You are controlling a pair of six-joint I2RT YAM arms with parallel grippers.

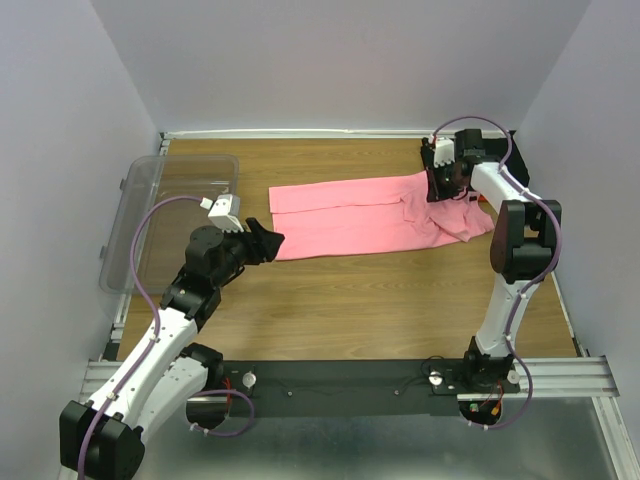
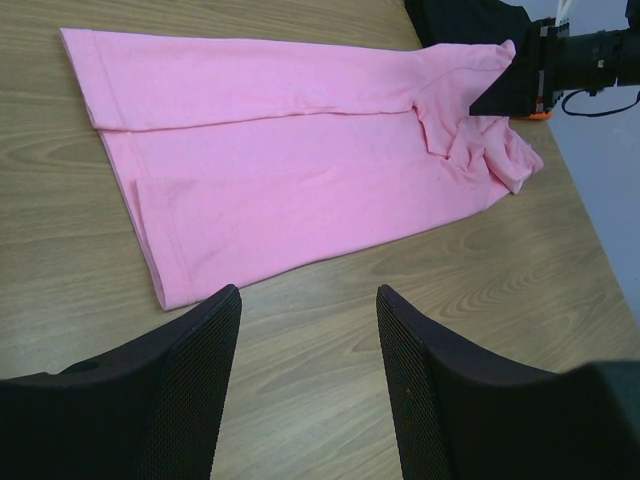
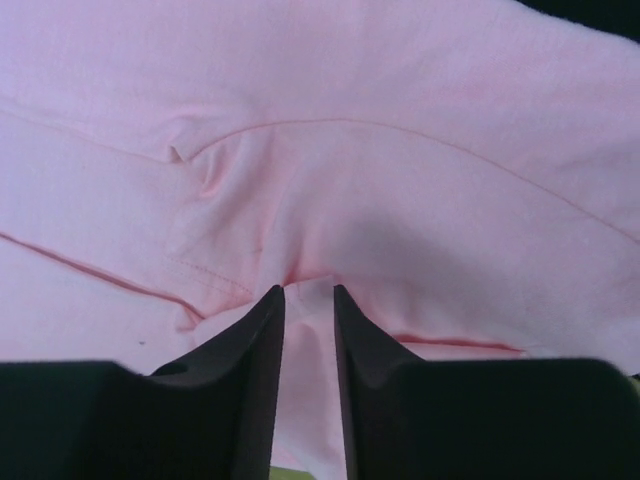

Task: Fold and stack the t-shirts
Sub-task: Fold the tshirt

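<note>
Top view: one pink t-shirt lies spread on the worktop, with one clear tub at the left. Left wrist: the left claw gapes open short of its hem, one black t-shirt beyond. Right wrist: the right claw is narrowed over pink cloth; I cannot tell whether it grips.

Work cell, overhead view. A wood-grain surface is enclosed on 3 sides by plain, pale lilac-grey walls: left wall, back wall and right wall. A white strip lines the far edge where the surface meets the back wall. An aluminium rail borders the near edge, with possibly a grey metal sheet below it. Lighting is even, with soft shadows.
</note>
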